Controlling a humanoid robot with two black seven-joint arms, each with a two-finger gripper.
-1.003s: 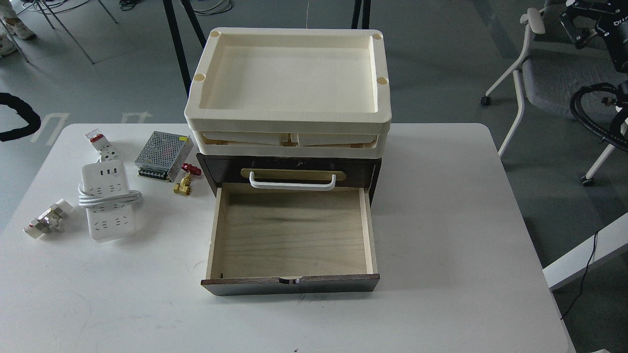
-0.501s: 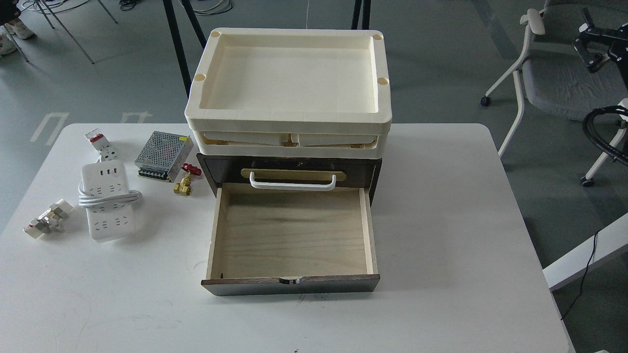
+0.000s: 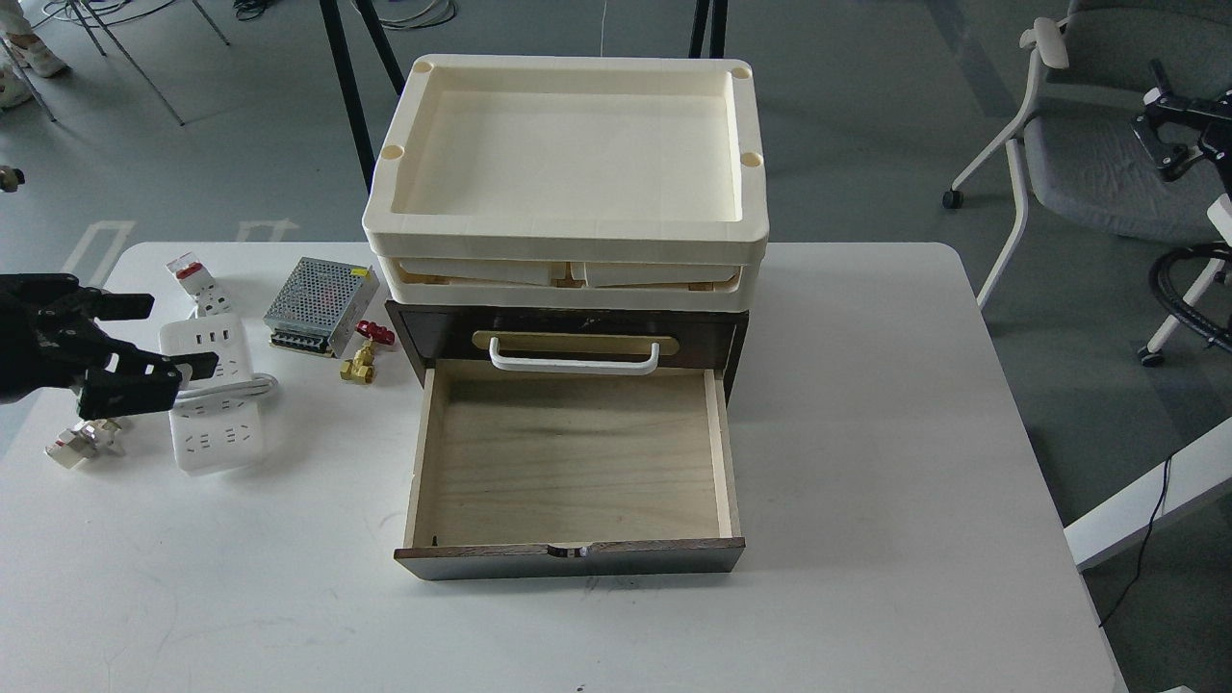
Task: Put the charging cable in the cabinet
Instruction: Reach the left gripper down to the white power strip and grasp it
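Judging from how things lie, the task has barely begun. The white rectangular power strip with its thick white cord looped around the middle lies flat on the white table at the left of the frame, well apart from the dark brown wooden drawer unit at the centre. That unit's lower drawer of pale plywood is already pulled out toward the bottom of the frame and shows nothing inside, so the opening step looks done (no lid or door stands in the way). The left black two-finger gripper comes in from the left edge and sits over the strip's upper left part; its jaws are spread apart, one finger pointing right above the strip's top end and the other across the cord, and neither can be seen pressing on the strip. The right gripper is far off at the upper right edge, over a grey chair, seen too small and dark to tell how its jaws stand. What remains, as I judge it, is nearly everything: close on the strip, lift it with its cord, carry it right across the table and set it in the open drawer. Cream plastic trays are stacked on top of the unit.
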